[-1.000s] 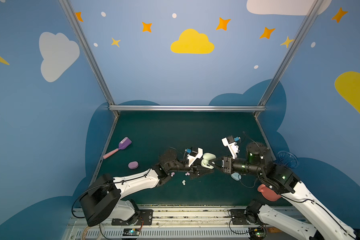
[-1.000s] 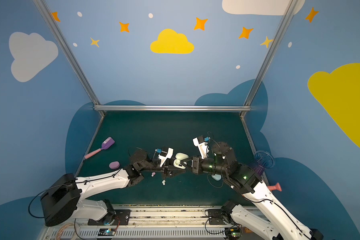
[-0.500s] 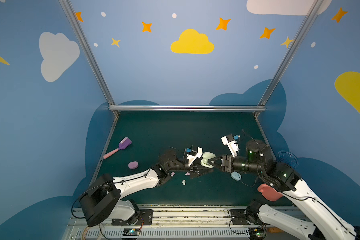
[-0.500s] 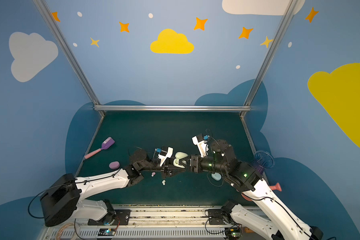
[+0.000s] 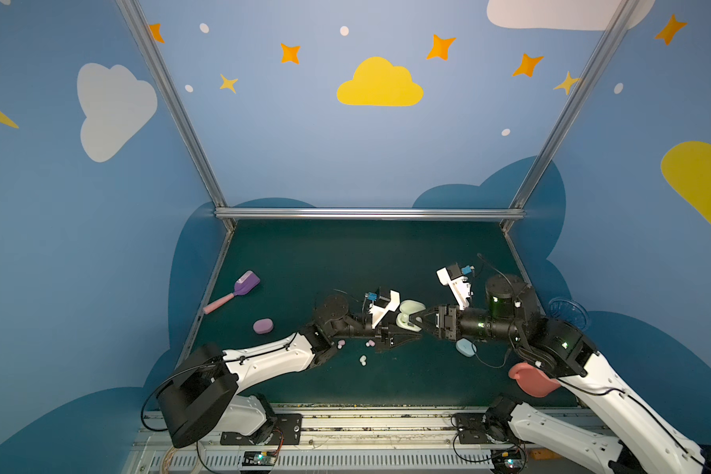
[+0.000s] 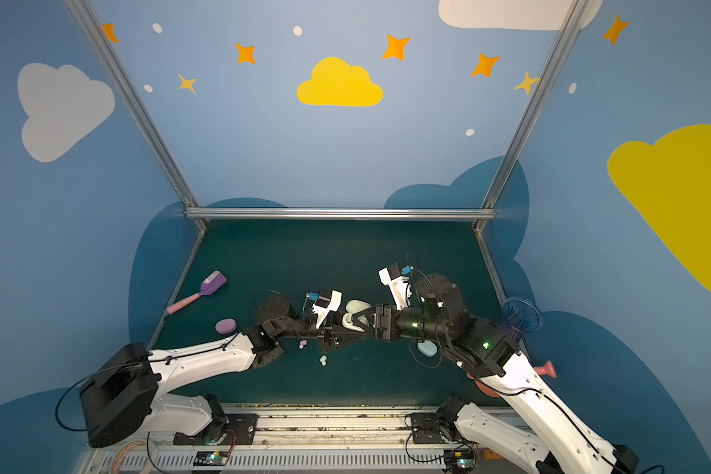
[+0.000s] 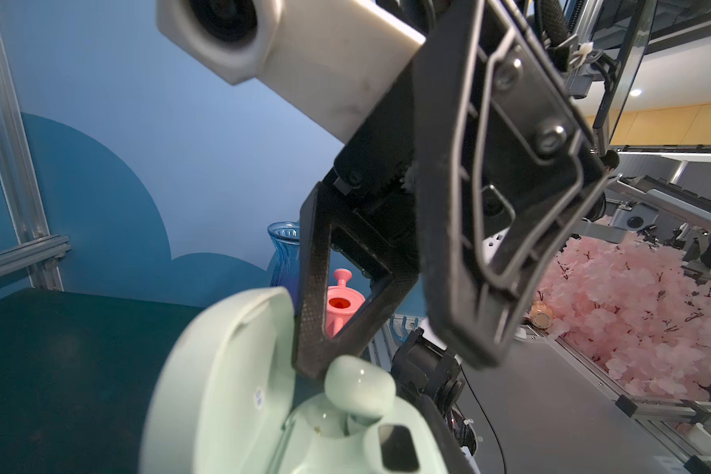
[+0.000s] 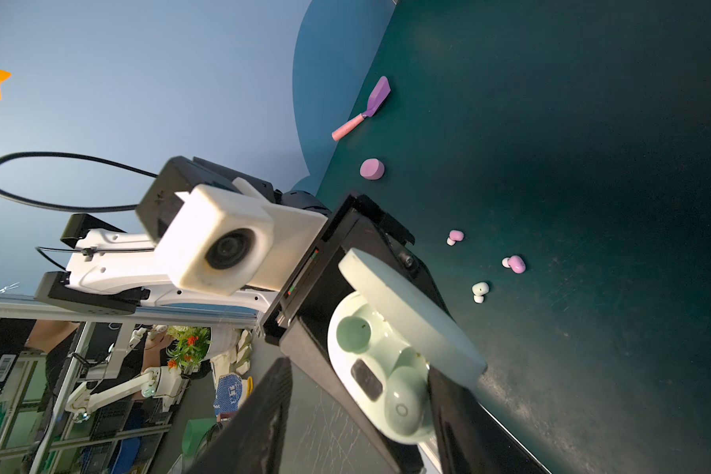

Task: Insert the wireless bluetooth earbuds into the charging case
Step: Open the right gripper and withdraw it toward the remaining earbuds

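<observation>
Wider jaws mark the change: over the last second the right pincer [image 5: 419, 321] has spread its fingers, while both arms hold the same meeting place near the front middle of the table [image 5: 345, 254]. We see the left pincer [image 5: 405, 331] clamped on the base of the mint charging case [image 5: 410, 311], whose lid stands hinged open. In the left wrist view a mint earbud [image 7: 360, 388] sits in one socket of that case, standing proud of it. One of the right pincer's fingers [image 7: 313, 328] ends just beside this earbud; whether they touch we cannot tell. The opposite finger stands well apart, so we read the right jaws as parted and gripping nothing. The right wrist view shows the same earbud between the two fingers, close to one.

Loose on the table, beside the left arm's wrist, lie a pink earbud [image 8: 455, 237], a second pink earbud [image 8: 516, 264] and a whitish earbud [image 8: 480, 290]. A pale blue case [image 5: 466, 348] lies closed under the right arm. A purple case [image 5: 262, 326] and a purple scoop [image 5: 235, 291] lie near the left edge, well apart from both pincers. A pink watering can [image 5: 534, 379] sits at the right front corner, partly under the right arm, and a blue glass vase [image 5: 567, 312] stands by the right edge. From the pincers to the rear rail [image 5: 366, 213] we find open green surface.
</observation>
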You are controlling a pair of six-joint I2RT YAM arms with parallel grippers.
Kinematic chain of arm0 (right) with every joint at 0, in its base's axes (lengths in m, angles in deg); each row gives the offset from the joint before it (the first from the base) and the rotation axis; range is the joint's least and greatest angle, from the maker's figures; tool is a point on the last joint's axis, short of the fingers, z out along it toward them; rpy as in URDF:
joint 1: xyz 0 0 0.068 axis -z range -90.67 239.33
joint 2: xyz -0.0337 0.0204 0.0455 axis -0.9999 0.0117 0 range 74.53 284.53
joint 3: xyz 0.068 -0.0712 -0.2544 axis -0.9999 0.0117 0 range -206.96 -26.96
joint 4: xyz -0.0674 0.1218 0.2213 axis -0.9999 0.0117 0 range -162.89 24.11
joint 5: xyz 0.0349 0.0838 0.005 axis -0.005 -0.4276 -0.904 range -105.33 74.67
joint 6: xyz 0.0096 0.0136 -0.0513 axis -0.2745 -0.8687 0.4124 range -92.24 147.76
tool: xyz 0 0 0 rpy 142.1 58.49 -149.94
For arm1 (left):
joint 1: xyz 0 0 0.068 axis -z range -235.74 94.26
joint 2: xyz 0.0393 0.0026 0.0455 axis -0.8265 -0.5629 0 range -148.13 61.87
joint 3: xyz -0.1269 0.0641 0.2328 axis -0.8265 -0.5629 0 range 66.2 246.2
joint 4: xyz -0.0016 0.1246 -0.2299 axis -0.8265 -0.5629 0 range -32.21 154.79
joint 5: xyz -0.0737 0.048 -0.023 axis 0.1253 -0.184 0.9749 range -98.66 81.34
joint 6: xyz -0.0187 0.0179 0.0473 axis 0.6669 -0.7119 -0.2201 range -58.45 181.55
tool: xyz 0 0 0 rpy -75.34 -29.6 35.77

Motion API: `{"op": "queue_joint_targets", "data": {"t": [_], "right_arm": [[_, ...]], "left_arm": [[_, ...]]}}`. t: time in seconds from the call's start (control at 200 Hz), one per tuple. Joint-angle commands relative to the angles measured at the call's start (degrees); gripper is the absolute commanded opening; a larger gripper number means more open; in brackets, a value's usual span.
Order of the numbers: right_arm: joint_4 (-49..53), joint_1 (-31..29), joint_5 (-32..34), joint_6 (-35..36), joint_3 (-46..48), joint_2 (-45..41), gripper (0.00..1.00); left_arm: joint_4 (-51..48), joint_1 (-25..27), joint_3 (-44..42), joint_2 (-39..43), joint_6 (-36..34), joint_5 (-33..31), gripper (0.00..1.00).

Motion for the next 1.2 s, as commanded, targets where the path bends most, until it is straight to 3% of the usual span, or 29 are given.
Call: {"op": "queue_joint_targets", "data": {"t": [0.0, 0.571, 0.761, 0.941, 1.197], "right_arm": [[0.53, -0.32, 0.82, 1.18, -2.19, 0.27, 0.59], [1.23, -1.16, 2.58, 1.7, -2.66, -0.43, 0.64], [2.93, -3.12, 2.38, 1.31, -3.87, -0.6, 0.66], [4.72, -6.32, 5.37, 0.31, -2.0, -2.07, 0.69], [5.41, -11.13, 10.53, -0.11, 4.77, -0.03, 0.7]], "left_arm": [[1.22, 0.23, 0.65, -0.22, 0.25, 0.58, 0.07], [0.07, 0.2, 0.77, -0.15, 1.29, 0.41, 0.07], [-3.53, -0.54, -0.48, 1.49, 0.66, -2.75, 0.07], [-6.21, -5.75, -4.49, 5.35, 3.38, -5.82, 0.07], [-15.84, -15.13, -10.06, 18.57, 4.29, -11.24, 0.08]]}}
